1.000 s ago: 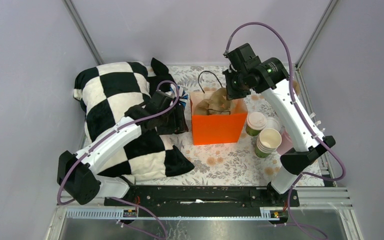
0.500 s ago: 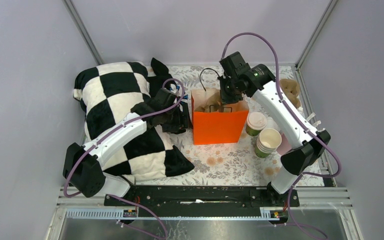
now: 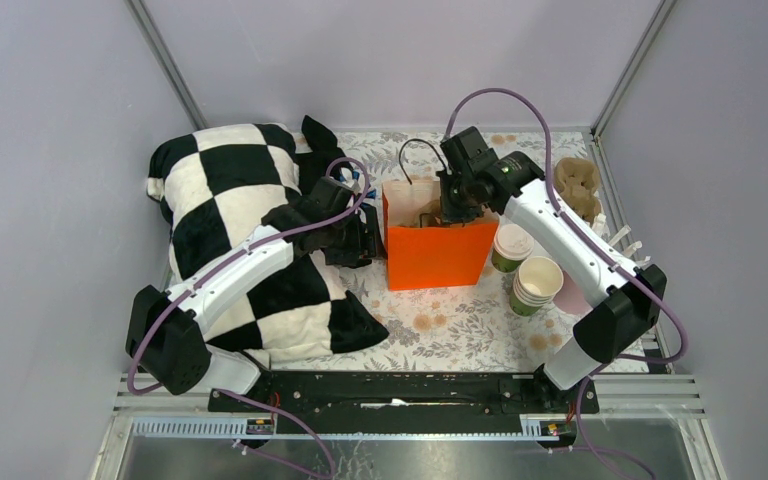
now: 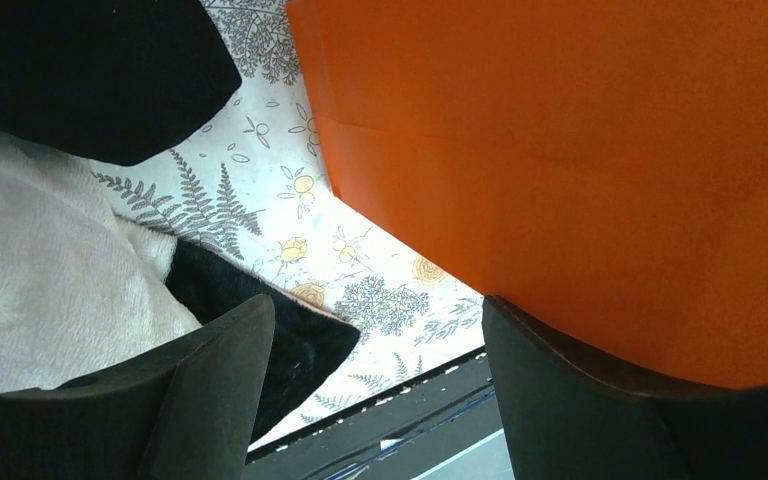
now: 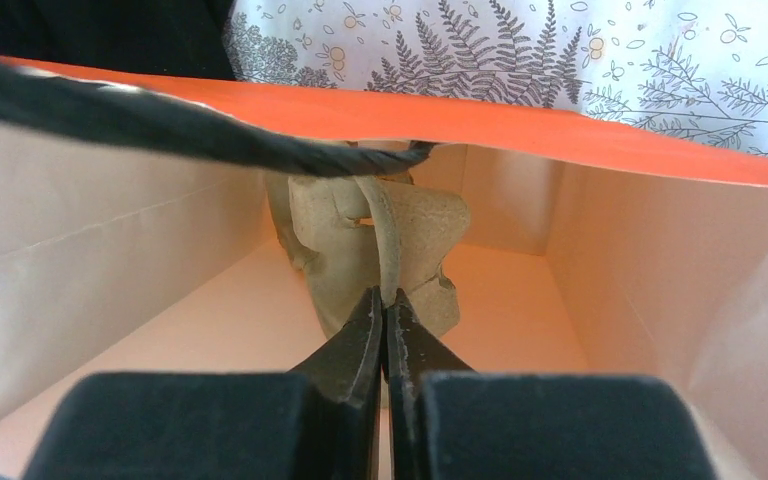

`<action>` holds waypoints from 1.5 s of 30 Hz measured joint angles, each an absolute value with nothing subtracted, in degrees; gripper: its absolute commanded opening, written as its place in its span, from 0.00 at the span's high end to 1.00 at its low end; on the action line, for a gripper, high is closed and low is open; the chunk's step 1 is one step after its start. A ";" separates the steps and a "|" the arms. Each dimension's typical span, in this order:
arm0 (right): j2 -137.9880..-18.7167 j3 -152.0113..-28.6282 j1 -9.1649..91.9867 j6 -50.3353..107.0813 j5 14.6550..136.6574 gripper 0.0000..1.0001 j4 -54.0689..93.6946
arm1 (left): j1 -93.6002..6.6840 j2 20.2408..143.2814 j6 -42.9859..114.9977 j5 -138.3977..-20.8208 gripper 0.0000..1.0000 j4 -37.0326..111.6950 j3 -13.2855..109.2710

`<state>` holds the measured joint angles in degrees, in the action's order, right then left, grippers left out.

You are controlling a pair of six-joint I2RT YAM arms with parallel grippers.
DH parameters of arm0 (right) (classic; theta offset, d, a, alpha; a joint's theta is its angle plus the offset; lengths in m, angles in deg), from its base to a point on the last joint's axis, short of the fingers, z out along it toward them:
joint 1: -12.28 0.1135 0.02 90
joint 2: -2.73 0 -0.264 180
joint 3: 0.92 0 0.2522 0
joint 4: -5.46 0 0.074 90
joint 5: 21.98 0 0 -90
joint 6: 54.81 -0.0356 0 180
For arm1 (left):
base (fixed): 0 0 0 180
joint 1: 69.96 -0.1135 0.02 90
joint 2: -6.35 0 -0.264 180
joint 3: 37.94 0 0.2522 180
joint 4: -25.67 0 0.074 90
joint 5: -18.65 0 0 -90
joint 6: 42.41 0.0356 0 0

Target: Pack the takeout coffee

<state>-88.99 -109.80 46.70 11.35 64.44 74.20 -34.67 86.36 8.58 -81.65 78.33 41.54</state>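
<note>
While the right end effector (image 3: 447,210) dips into the orange paper bag (image 3: 438,258), seen from above, the small green paper cup with white plastic lid (image 3: 511,247) stands on the floral desk (image 3: 440,325) just right of it. Left wrist: left end effector (image 4: 378,315) wide open, empty, beside the bag (bracing, probably). Right wrist: jaws pinched on a brown pulp cup carrier (image 5: 420,225). Step: seating carrier. Next: release, fetch cup.

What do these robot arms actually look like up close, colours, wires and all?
The left arm and right arm match: smooth white shells between chunky black joints, with a purple cable looping outside each. The left gripper and right gripper are matte black, each with two wedge-shaped fingers.
</note>
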 measured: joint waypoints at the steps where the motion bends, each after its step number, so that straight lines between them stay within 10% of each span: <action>1: -88.99 -109.12 46.70 11.31 64.44 0.96 73.61 | -34.67 86.36 8.58 -81.68 0.20 78.29 41.43; 9: -88.99 -107.30 46.70 11.31 64.38 0.94 71.79 | -34.67 86.36 8.58 -81.68 0.20 78.33 40.99; 19: -89.19 -109.18 47.53 10.06 56.66 0.47 75.60 | -34.67 85.03 8.82 -80.47 0.20 79.29 40.88; 45: -76.38 -124.37 46.96 12.55 49.67 0.04 91.75 | -37.10 76.07 5.37 -77.50 0.08 87.88 56.57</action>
